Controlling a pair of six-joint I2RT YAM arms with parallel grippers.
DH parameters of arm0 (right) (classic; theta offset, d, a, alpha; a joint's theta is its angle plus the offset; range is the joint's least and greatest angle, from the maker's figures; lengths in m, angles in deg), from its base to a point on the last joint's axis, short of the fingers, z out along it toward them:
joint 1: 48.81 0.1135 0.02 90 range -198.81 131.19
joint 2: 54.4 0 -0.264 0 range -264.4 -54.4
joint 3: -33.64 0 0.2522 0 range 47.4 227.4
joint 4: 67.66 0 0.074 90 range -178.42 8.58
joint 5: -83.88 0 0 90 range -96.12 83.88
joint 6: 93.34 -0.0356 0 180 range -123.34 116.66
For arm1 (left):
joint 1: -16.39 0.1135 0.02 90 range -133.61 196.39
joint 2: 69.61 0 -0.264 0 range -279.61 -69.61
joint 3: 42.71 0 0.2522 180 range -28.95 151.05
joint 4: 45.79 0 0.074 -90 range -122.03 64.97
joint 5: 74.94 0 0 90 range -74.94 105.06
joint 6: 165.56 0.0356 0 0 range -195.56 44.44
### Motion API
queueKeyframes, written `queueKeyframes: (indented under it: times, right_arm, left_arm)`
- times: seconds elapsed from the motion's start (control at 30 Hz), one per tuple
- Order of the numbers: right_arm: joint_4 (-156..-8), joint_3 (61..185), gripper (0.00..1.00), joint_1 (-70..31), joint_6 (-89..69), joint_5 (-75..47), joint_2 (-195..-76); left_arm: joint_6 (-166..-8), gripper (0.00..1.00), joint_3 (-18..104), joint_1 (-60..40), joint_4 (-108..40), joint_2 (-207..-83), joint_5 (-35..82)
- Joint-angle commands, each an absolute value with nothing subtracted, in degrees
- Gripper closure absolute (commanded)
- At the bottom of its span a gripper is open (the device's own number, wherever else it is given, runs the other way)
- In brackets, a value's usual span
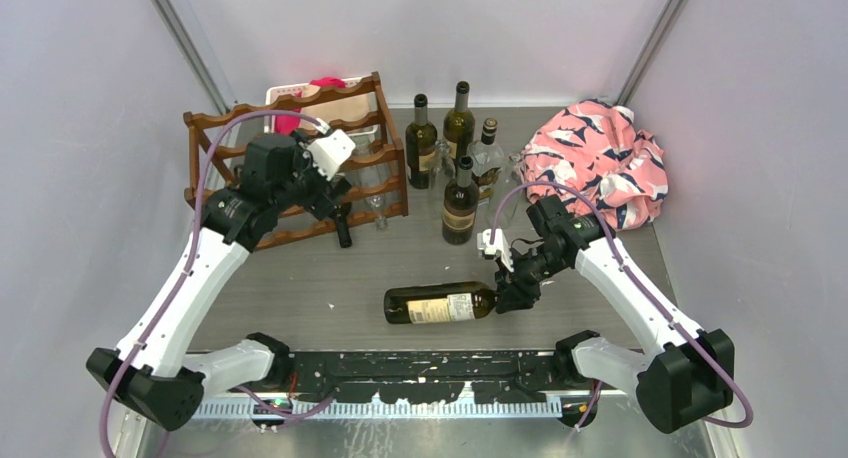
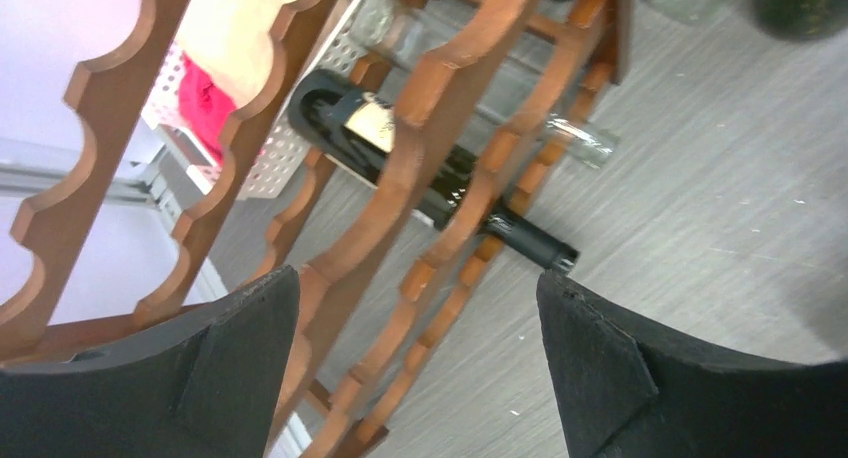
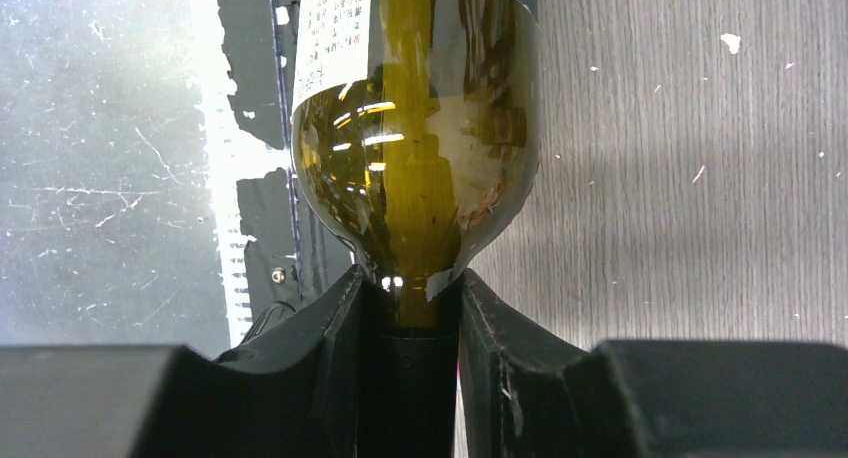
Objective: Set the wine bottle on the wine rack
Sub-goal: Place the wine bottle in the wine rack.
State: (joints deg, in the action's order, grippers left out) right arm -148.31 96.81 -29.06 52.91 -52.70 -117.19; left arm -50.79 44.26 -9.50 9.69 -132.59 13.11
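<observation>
Held on its side above the desk (image 1: 300, 288) near the front edge, the wine bottle (image 1: 440, 304) points its neck right, into the right arm's fingers (image 3: 500, 368), which clamp it. The wine rack (image 2: 440, 88) stands well apart at far left, where the left arm's fingers (image 2: 600, 378) gape wide.

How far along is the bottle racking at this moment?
Done: one dark bottle already lies in the wine rack, and the left gripper hangs beside it with jaws open. In hand: the right gripper is shut on the neck of the green wine bottle, which is held up off the table. Left: lifting it across into a free slot. Several upright bottles also stand unracked.
</observation>
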Motion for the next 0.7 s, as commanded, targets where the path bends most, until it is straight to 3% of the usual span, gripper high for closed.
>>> queueKeyframes:
  times: [0.0, 0.2, 0.67]
  right_arm:
    - [-148.12, 100.57, 0.99, -29.11, 54.3, -60.49, -116.57]
    - [-148.58, 100.61, 0.99, -29.12, 54.7, -61.17, -116.19]
    - [-149.98, 100.95, 0.99, -29.12, 56.04, -62.1, -115.77]
  left_arm:
    - [-44.8, 0.14, 43.51, -3.24, 0.69, -133.02, 19.82]
    - [-43.48, 0.21, 43.63, 2.59, -0.35, -136.48, 24.0]
    - [-39.16, 0.6, 44.62, 5.41, 7.17, -140.66, 29.57]
